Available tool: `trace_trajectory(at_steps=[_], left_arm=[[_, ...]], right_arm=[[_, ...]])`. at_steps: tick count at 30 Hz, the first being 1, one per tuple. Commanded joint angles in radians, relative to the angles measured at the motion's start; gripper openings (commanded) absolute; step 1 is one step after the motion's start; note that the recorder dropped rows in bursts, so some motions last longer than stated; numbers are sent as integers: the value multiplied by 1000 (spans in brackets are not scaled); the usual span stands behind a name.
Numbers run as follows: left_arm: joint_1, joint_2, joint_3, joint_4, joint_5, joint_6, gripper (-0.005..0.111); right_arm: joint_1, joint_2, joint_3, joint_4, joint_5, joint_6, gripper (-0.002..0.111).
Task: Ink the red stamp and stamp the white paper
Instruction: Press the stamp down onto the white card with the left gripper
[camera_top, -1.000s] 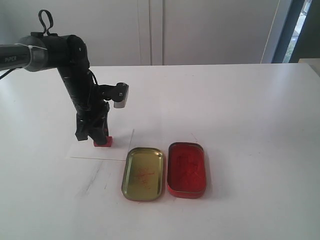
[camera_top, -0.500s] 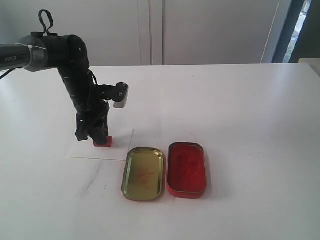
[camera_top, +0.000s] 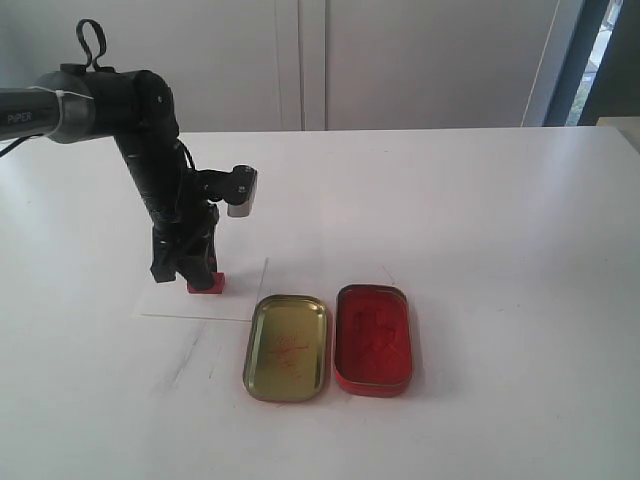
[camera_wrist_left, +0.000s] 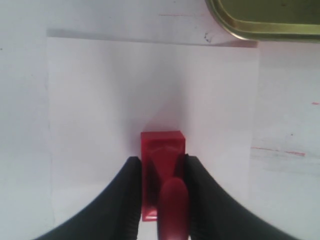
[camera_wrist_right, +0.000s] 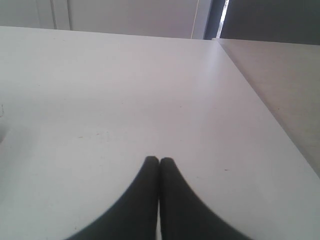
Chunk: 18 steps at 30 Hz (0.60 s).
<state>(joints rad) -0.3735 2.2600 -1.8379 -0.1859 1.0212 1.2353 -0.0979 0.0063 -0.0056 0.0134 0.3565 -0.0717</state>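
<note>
Here the exterior view gives the layout: the left hand stands upright over the red stamp, whose base sits on the white paper. The gold tin lid and red ink tin lie side by side near the paper on the table. The left wrist view alone shows the grip: both fingers, narrowly parted, pinch the stamp between them. Only the right wrist view shows the right hand, fingertips pressed together above bare table.
</note>
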Motion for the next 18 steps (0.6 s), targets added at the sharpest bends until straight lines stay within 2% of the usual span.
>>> trace_trajectory(at_steps=[1,18], left_arm=[[-6,14,22,12,-24,-4,0],[-6,-39,22,12,-4,-8,0]], right_arm=[[-3,-6,6,-8,-14,0,0],[-3,-6,6,-8,-14,0,0]])
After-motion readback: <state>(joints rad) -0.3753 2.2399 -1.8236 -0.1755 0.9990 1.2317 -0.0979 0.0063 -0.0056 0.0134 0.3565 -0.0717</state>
